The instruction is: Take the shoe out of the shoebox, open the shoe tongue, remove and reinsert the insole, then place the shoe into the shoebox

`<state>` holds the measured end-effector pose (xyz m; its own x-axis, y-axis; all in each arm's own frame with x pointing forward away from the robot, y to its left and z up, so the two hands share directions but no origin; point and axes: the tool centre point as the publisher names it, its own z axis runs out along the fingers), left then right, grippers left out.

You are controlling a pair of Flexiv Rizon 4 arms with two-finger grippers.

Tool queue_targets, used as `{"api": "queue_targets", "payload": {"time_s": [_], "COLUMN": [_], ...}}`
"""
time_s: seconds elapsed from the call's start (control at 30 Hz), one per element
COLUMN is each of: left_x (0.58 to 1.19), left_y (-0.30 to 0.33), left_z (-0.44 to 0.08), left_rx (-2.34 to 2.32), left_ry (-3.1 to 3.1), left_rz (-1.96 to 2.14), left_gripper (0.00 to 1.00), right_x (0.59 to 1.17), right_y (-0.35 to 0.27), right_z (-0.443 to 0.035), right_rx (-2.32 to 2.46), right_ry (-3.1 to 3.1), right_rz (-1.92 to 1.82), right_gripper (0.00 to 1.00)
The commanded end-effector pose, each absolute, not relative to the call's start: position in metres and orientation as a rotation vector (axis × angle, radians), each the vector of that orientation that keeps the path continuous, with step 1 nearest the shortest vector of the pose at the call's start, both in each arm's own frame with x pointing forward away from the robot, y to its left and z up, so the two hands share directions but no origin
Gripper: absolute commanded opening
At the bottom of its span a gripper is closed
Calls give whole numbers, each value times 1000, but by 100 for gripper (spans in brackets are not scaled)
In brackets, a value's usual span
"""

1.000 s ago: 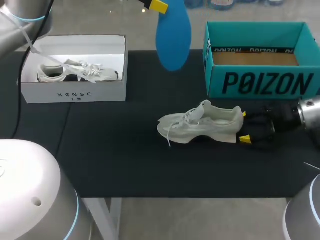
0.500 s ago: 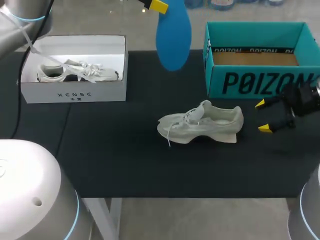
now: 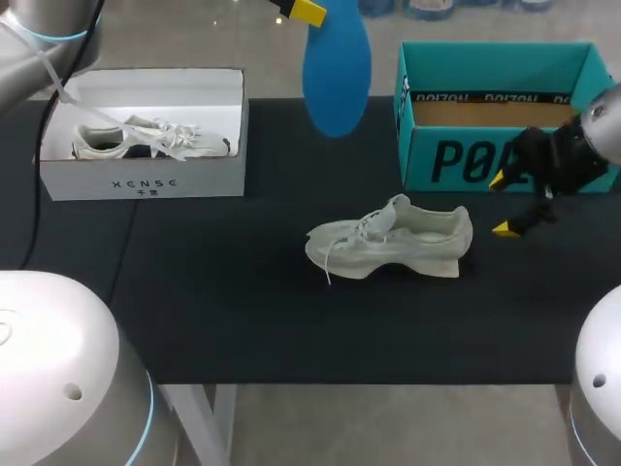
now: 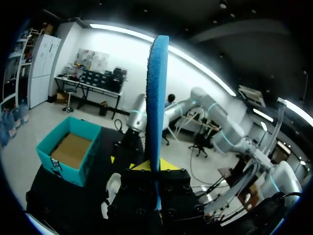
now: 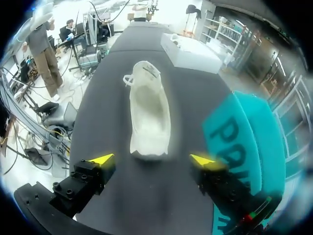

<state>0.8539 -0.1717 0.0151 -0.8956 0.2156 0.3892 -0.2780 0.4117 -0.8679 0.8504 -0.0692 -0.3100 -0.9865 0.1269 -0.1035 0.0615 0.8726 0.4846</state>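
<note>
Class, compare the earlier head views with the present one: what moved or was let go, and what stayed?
The right gripper, whose open fingers flanked the shoe at its heel, drew back toward the teal shoebox, clear of it. The shoe did not move; the left gripper holds the blue insole aloft as before.

The left arm (image 3: 58, 379) and right arm (image 3: 597, 379) are cased in rounded silver-grey shells ringed with thin blue bands; the right gripper (image 5: 151, 159) is made of black screw-studded blocks tipped yellow

black table (image 3: 243, 320) bears shoe (image 3: 393, 243), teal shoebox (image 3: 466, 160), white box (image 3: 146, 182)
</note>
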Motion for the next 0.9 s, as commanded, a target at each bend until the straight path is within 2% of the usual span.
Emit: {"api": "queue_targets", "payload": {"time_s": [0.03,0.73,0.9], "left_x": [854,854,833], "left_y": [-172,-172,-189], "left_z": [15,15,23], "left_rx": [53,53,-4], "left_ry": [-2228,-2228,-2217], "left_rz": [1494,1494,1505], "left_gripper": [0,0,0], "right_x": [852,845,845], "right_y": [-69,-69,-69], "right_z": [-304,-292,-292], "right_rx": [171,161,161], "right_ry": [2978,2991,2991], "right_rz": [454,356,356], "right_gripper": [100,100,100]}}
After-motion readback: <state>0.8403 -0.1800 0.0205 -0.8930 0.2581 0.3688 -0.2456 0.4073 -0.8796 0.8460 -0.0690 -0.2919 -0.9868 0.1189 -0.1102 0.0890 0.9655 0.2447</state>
